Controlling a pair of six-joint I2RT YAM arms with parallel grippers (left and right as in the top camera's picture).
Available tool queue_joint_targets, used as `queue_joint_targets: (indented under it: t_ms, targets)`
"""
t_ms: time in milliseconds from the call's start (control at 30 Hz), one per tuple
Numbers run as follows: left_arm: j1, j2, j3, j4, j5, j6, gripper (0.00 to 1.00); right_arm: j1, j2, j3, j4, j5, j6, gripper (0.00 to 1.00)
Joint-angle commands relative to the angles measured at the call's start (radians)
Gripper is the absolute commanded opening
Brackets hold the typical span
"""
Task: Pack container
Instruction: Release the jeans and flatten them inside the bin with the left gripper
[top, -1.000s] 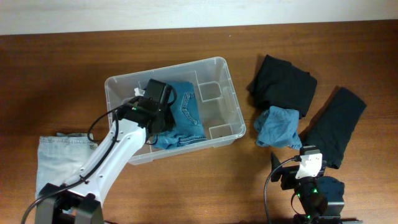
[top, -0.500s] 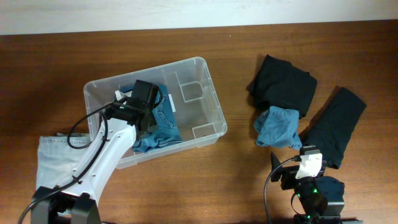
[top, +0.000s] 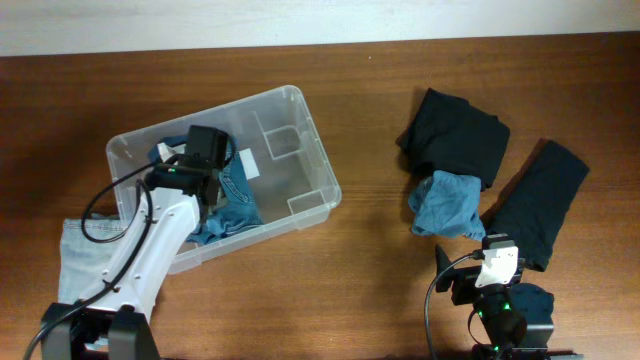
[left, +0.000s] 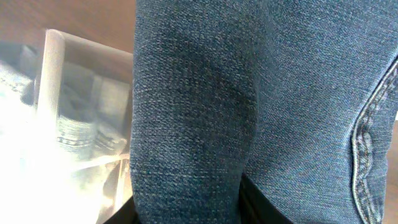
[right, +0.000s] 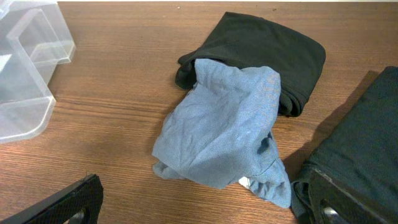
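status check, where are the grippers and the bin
Left gripper down in the container on the blue jeans, jaws hidden. Right gripper open, facing the light blue cloth. Black garments beside it, unpacked; nothing in the way.

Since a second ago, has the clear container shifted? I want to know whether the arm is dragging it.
Yes. The container has slid left across the table, widening its gap from the black folded garment, which has stayed put.

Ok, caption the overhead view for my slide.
Left arm reaches into the clear container over blue jeans; dark clothes and a blue cloth wait on the table.
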Motion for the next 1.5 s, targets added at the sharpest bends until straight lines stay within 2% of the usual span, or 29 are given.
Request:
queue_joint_targets:
  t_ms: [0,33,67,100,200,300,333,367,433,500,567,667,833,933,1033,1100,1233,1300,1333,1367,1400,1467]
  targets:
    - [0.016,-0.019,-0.010,0.004,-0.082,0.024,0.51,-0.006,-0.005,-0.007,-0.001,-0.006,-0.006,0.98]
    - [0.016,-0.023,-0.004,0.005,-0.079,0.050,0.59,-0.006,-0.005,-0.007,-0.001,-0.006,-0.006,0.98]
    - [0.016,-0.035,0.016,-0.006,-0.061,0.097,0.96,-0.006,-0.005,-0.007,-0.001,-0.006,-0.006,0.98]
    - [0.016,-0.043,0.035,-0.019,-0.052,0.114,0.99,-0.006,-0.005,-0.007,-0.001,-0.006,-0.006,0.98]
    - [0.016,-0.097,0.161,-0.108,-0.044,0.126,0.99,-0.006,-0.005,-0.007,-0.001,-0.006,-0.006,0.98]
    - [0.016,-0.153,0.266,-0.133,-0.021,0.126,0.98,-0.006,-0.005,-0.007,-0.001,-0.006,-0.006,0.98]
    - [0.016,-0.164,0.279,-0.125,0.007,0.127,0.91,-0.006,-0.005,-0.007,-0.001,-0.006,-0.006,0.98]
    - [0.016,-0.179,0.284,-0.106,0.082,0.127,0.72,-0.006,-0.005,-0.007,-0.001,-0.006,-0.006,0.98]
    - [0.016,-0.172,0.280,-0.105,0.146,0.158,0.55,-0.006,-0.005,-0.007,-0.001,-0.006,-0.006,0.98]
    - [0.016,-0.151,0.264,-0.111,0.146,0.180,0.52,-0.006,-0.005,-0.007,-0.001,-0.006,-0.006,0.98]
    - [0.016,-0.099,0.224,-0.103,0.146,0.198,0.40,-0.006,-0.005,-0.007,-0.001,-0.006,-0.006,0.98]
    - [0.016,0.022,0.161,-0.092,0.156,0.197,0.26,-0.006,-0.005,-0.007,-0.001,-0.006,-0.006,0.98]
    - [0.016,0.256,0.141,-0.046,0.178,0.197,0.26,-0.006,-0.005,-0.007,-0.001,-0.006,-0.006,0.98]
    - [0.016,0.346,0.141,-0.004,0.197,0.197,0.34,-0.006,-0.005,-0.007,-0.001,-0.006,-0.006,0.98]
    - [0.016,0.367,0.149,0.001,0.211,0.197,0.34,-0.006,-0.005,-0.007,-0.001,-0.006,-0.006,0.98]
    - [0.016,0.333,0.212,-0.048,0.226,0.213,0.34,-0.006,-0.005,-0.007,-0.001,-0.006,-0.006,0.98]
    - [0.006,0.253,0.368,-0.111,0.312,0.348,0.49,-0.006,-0.005,-0.007,-0.001,-0.006,-0.006,0.98]
    - [-0.005,0.228,0.440,-0.148,0.304,0.391,0.55,-0.006,-0.005,-0.007,-0.001,-0.006,-0.006,0.98]
    - [-0.009,0.215,0.495,-0.187,0.256,0.394,0.62,-0.006,-0.005,-0.007,-0.001,-0.006,-0.006,0.98]
    - [-0.008,0.210,0.520,-0.206,0.238,0.391,0.66,-0.006,-0.005,-0.007,-0.001,-0.006,-0.006,0.98]
    - [0.004,0.202,0.556,-0.245,0.185,0.335,0.71,-0.006,-0.005,-0.007,-0.001,-0.006,-0.006,0.98]
    - [0.049,0.193,0.590,-0.303,0.113,0.244,0.72,-0.006,-0.005,-0.007,-0.001,-0.006,-0.006,0.98]
